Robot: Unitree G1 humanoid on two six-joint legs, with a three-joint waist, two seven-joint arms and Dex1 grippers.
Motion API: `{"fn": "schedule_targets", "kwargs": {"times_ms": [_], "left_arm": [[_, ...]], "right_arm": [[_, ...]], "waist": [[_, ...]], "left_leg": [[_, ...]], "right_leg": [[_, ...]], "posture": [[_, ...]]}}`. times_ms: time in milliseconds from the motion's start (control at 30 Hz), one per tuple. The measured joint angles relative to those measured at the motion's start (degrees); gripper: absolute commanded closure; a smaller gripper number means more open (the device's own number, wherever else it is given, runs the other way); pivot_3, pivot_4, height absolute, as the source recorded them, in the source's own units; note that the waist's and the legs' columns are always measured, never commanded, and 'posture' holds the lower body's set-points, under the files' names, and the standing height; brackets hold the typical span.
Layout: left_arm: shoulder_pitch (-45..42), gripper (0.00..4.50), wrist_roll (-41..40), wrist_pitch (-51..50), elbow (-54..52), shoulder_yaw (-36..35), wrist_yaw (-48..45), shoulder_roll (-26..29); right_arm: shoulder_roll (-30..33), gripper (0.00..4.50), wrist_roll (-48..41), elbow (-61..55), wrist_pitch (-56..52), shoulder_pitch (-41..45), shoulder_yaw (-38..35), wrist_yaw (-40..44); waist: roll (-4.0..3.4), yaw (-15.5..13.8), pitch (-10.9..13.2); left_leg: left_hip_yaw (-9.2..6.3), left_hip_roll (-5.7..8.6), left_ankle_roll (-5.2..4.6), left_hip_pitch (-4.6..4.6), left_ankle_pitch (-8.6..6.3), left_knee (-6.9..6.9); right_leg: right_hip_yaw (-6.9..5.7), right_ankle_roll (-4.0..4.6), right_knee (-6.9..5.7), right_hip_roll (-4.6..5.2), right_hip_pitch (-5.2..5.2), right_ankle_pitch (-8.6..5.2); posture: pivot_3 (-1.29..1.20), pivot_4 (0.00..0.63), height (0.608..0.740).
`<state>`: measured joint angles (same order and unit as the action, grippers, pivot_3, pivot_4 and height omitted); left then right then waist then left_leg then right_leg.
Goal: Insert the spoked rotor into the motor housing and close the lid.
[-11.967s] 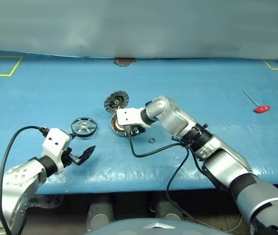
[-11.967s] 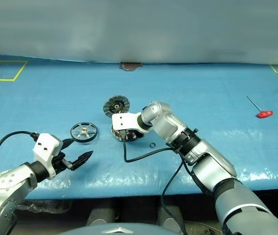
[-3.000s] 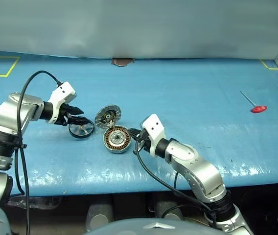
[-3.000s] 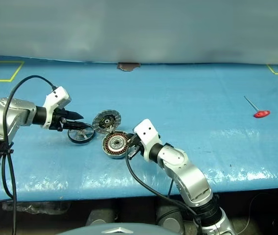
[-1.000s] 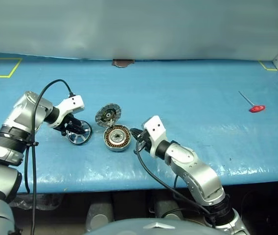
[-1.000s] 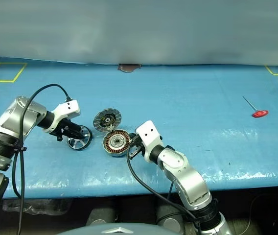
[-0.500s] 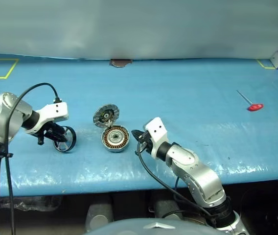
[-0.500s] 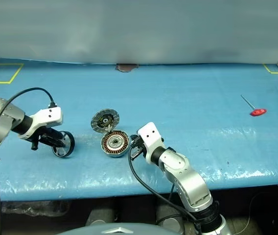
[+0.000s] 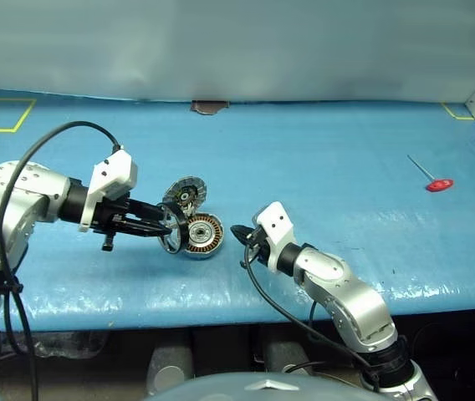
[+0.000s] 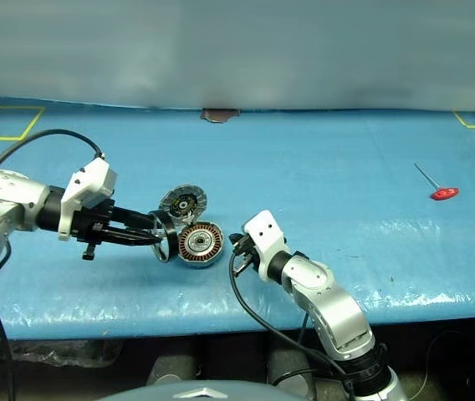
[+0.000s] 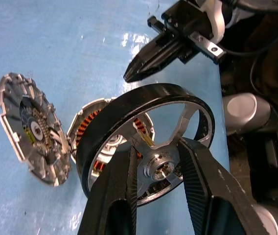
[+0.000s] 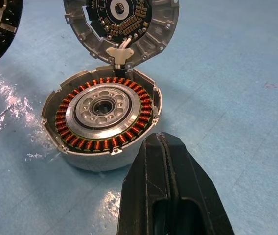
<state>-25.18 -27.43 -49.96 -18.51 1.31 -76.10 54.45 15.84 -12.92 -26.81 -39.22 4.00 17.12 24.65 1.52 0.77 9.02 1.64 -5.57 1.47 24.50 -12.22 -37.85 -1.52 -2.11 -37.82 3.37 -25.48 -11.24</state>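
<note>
No readable text, label, brand, number or sign appears on anything in these views; the lid's inner markings are too small to read.

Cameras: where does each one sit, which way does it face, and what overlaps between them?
Left/right eye views: on the head, looking forward and down over the blue table; both arms show.
Left wrist view: along the left gripper, shut on the spoked rotor.
Right wrist view: along the shut right gripper, facing the motor housing.
Shared: housing, open lid, rotor; left wrist view also catches the right gripper.
</note>
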Motion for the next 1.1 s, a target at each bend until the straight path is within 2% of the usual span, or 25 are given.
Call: {"fn": "schedule_targets", "kwargs": {"times_ms": [233, 533, 800, 1100], "left_arm": [[-0.64, 3.14, 1.05, -0.32, -0.58, 5.85, 6.00, -1.93], [-7.82, 3.14, 6.15, 2.08, 5.01, 13.33, 8.80, -5.17], [-10.93, 3.14, 8.77, 2.12, 7.93, 18.51, 7.13, -5.33], [-13.50, 3.14, 10.02, 2.61, 9.66, 21.12, 4.52, -5.29]], "right_arm": [[1.82, 4.50, -0.99, 2.34, 7.96, -3.43, -0.78, 4.20], [1.45, 4.50, -0.93, 6.11, 14.32, -4.05, -1.87, 5.09], [1.85, 4.50, -0.41, 9.05, 23.07, -5.45, -1.91, 7.50], [3.37, 4.50, 2.07, 14.64, 30.35, -6.83, -0.65, 11.49]], "waist": [[0.01, -0.15, 0.01], [0.02, -0.08, 0.01], [0.02, -0.14, 0.01], [0.02, -0.14, 0.01]], "left_leg": [[0.01, 0.02, 0.00, -0.03, 0.00, -0.04], [0.01, 0.04, 0.00, -0.02, 0.00, -0.05], [0.02, 0.05, 0.00, -0.01, 0.00, -0.06], [0.02, 0.05, 0.00, -0.04, 0.00, -0.06]], "right_leg": [[0.03, 0.00, 0.01, 0.00, 0.05, 0.00], [0.10, -0.01, 0.02, -0.03, 0.05, 0.01], [0.18, -0.01, 0.02, -0.07, 0.05, 0.00], [0.26, -0.01, 0.01, -0.11, 0.06, 0.01]], "posture": [[0.00, 0.150, 0.740], [0.00, 0.150, 0.740], [0.00, 0.150, 0.740], [0.00, 0.150, 0.740]]}}
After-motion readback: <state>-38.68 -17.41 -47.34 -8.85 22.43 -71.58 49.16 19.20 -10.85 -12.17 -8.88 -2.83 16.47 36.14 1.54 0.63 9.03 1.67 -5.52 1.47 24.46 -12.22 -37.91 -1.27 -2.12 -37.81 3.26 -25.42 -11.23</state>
